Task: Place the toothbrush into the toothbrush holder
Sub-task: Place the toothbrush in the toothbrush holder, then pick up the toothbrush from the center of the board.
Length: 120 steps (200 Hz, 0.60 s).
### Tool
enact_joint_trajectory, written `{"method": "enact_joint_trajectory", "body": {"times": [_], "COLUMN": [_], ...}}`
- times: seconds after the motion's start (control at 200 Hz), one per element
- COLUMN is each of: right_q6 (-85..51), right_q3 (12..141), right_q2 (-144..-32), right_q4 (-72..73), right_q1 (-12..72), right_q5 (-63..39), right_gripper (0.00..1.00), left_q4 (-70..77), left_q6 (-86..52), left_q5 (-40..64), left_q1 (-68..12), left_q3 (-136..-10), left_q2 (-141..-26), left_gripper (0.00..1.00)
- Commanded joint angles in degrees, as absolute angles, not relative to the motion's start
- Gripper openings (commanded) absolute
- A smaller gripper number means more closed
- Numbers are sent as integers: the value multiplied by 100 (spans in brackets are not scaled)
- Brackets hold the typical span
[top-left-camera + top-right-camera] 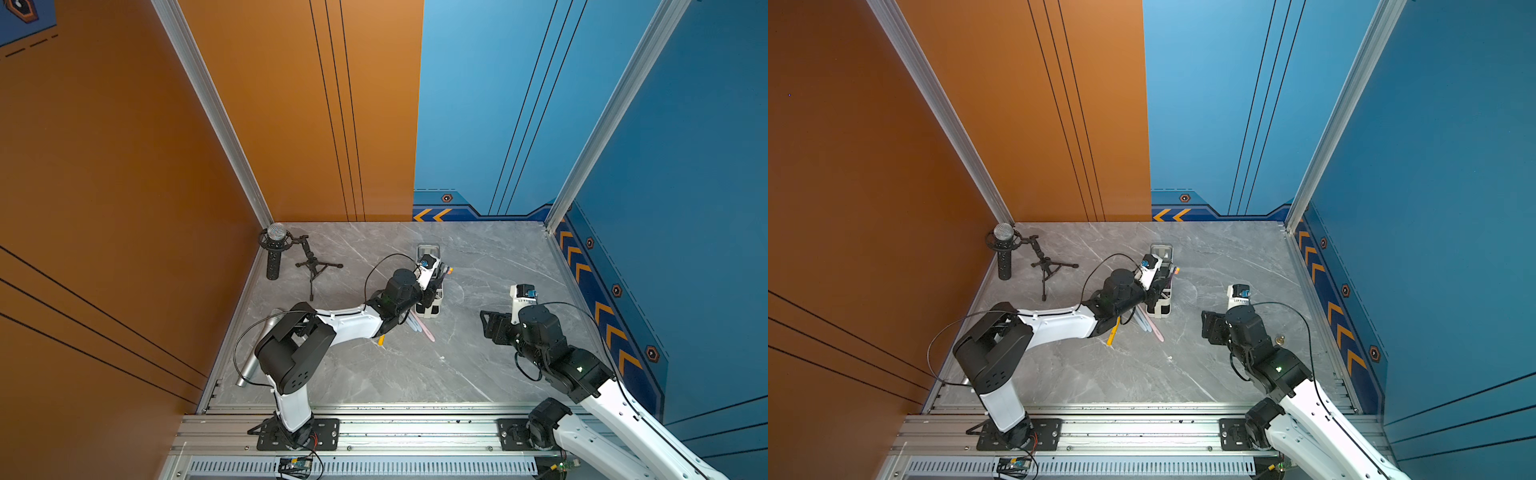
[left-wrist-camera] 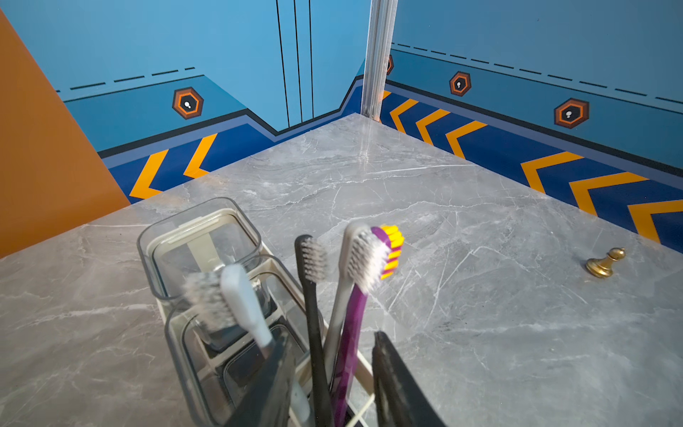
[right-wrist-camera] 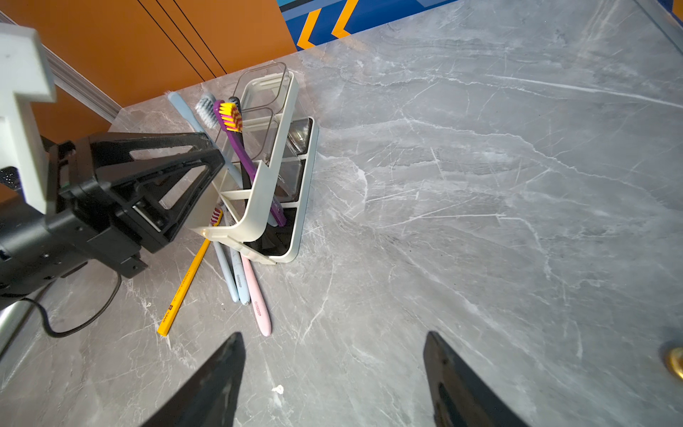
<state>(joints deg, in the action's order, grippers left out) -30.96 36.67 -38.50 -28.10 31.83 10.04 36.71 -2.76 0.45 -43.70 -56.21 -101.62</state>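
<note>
Four toothbrushes [image 2: 353,318] stand in the holder [image 3: 258,199]. The left hand [image 2: 329,338] is half spread around their handles and, I judge, pinches none. Four loose brushes [image 3: 258,307] lie on the bench [image 3: 480,185] at the holder's 7 o'clock in both top views. The right hand [image 3: 332,334] is spread and empty.

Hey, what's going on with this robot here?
The left pincer is at the toothbrush holder, jaws apart by the upright handles; the pale blue toothbrush next to it is blurred. Four brushes stand in the holder. Other toothbrushes lie on the table beside it. The right pincer hangs open and empty.
</note>
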Motion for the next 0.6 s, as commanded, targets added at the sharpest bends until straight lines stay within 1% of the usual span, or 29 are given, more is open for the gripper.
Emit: {"method": "enact_joint_trajectory", "body": {"times": [0.0, 0.245, 0.395, 0.46, 0.52, 0.596], "right_q6": [-3102, -3076, -3067, -3067, -3067, -3076], "right_q3": [3595, 3661, 3739, 3772, 3813, 3842], "right_q2": [-3758, -3834, -3982, -4038, -4063, -4077], "right_q4": [-2903, -2918, -2926, -2927, -2936, -2949], "right_q1": [3145, 3104, 3085, 3076, 3067, 3059], "right_q5": [891, 878, 788, 711, 643, 572], "right_gripper": [77, 77, 77, 77, 77, 77], "left_q4": [3813, 3801, 3788, 3744, 3328, 2235], "left_q6": [-153, -74, -107, -177, -357, -576], "left_q5": [66, -45, -186, -397, -655, -1029], "left_q1": [-4473, -4602, -4699, -4760, -4788, -4818], "left_q3": [-5525, -5163, -4654, -4313, -4072, -3988], "left_q2": [-9815, -9061, -8390, -8021, -7648, -7255], "left_gripper": [39, 42, 43, 45, 46, 45]}}
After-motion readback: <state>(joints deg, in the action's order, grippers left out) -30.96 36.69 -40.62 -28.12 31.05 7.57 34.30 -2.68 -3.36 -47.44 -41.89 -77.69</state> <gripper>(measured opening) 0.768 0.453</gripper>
